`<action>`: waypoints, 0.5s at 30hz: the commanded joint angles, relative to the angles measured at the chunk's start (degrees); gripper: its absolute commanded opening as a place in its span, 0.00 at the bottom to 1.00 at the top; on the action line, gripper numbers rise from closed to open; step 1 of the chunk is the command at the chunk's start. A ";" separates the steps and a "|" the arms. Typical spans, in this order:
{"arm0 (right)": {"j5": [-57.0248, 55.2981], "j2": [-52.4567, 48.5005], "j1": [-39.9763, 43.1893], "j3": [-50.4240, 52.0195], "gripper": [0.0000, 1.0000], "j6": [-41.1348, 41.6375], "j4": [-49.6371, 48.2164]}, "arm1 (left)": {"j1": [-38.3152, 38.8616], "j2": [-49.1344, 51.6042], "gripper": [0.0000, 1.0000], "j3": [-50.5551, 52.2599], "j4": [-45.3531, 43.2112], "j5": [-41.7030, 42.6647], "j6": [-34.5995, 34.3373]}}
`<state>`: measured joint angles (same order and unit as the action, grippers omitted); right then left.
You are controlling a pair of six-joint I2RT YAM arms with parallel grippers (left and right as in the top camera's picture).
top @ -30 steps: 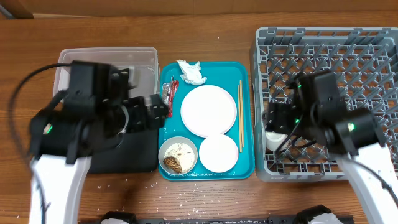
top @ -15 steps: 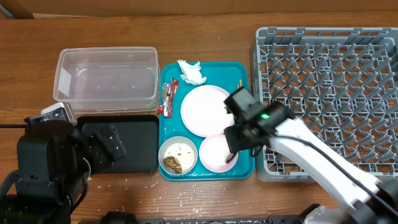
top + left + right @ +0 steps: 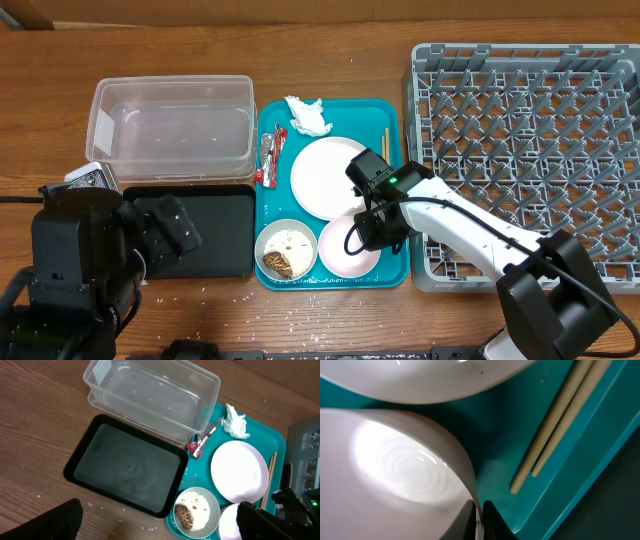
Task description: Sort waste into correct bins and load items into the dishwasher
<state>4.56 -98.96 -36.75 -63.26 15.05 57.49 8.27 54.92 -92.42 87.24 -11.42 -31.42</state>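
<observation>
The pink bowl sits at the front right of the teal tray, empty, just below the plate. The right gripper has its jaws drawn narrow, one fingertip either side of the bowl's near rim. They seem to pinch the wall, though the wrist view is too close to be sure of firm contact. A rim grip suits a smooth bowl that offers nothing else to hold, and this edge faces the dish rack, where the bowl belongs.

The chopsticks lie just beside the bowl, apart from it. The crumb bowl, tissue and wrapper wait on the tray. The left gripper hangs spread wide and empty over the black tray, beside the clear tub, probably keeping out of the way.
</observation>
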 commanded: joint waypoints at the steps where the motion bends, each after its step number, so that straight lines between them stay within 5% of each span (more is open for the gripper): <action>1: -0.74 0.26 0.00 0.09 0.04 0.22 0.17 | 0.37 0.04 1.00 -0.68 -0.11 -1.01 -0.74; 15: -22.08 18.14 0.68 -8.74 0.04 9.86 7.04 | 0.37 0.09 1.00 -0.68 -0.09 -0.98 -0.74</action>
<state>-6.83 -88.09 -36.73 -68.66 19.66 64.90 8.27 54.92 -92.42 87.24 -11.42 -31.42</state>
